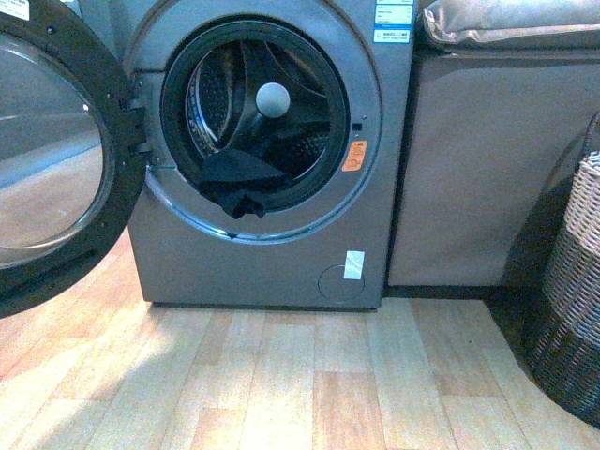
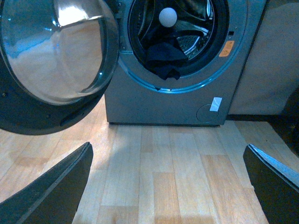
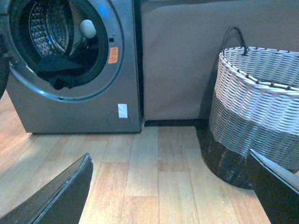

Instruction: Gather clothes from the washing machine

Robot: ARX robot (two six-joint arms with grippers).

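Note:
The grey washing machine [image 1: 262, 253] stands ahead with its round porthole door [image 1: 52, 150] swung open to the left. The dark navy clothes [image 1: 239, 183] lie limp over the lower lip of the drum opening, partly hanging out. They also show in the left wrist view [image 2: 162, 58] and the right wrist view [image 3: 58, 70]. My left gripper [image 2: 170, 186] is open and empty above the wood floor, well back from the machine. My right gripper [image 3: 170, 186] is open and empty, also back from the machine, with the basket beside one finger. Neither arm shows in the front view.
A woven basket [image 3: 254, 107], white above and dark below, stands on the floor right of the machine; its edge shows in the front view [image 1: 572, 281]. A dark grey cabinet [image 1: 478, 169] stands between machine and basket. A pale ball [image 1: 273, 99] sits inside the drum.

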